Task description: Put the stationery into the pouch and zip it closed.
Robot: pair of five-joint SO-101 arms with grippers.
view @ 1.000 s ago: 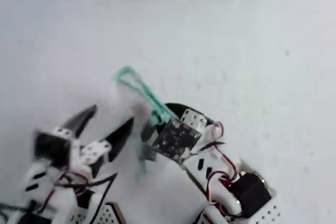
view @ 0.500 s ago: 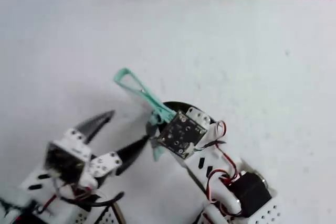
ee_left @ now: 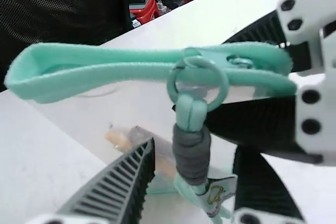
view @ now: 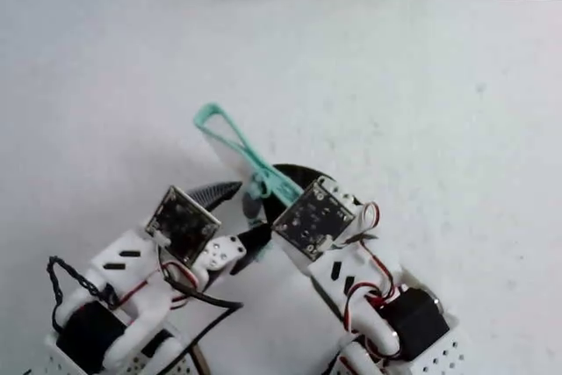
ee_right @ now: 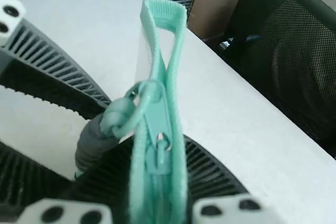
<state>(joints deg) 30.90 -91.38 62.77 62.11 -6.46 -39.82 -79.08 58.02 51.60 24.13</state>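
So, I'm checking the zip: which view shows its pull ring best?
The left wrist view: the pull ring faces the camera, whole, hanging from the pouch's slider. The right wrist view shows it side-on, the high view tiny.

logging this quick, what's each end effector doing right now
Left end effector: open, either side of the grey zipper pull cord.
Right end effector: shut on the mint green zip pouch.

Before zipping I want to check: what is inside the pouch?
Through the pouch's clear wall one pale and one darker rod-like item show inside. The left gripper's finger and the zipper pull cover its lower part, so whether more lies there cannot be told.
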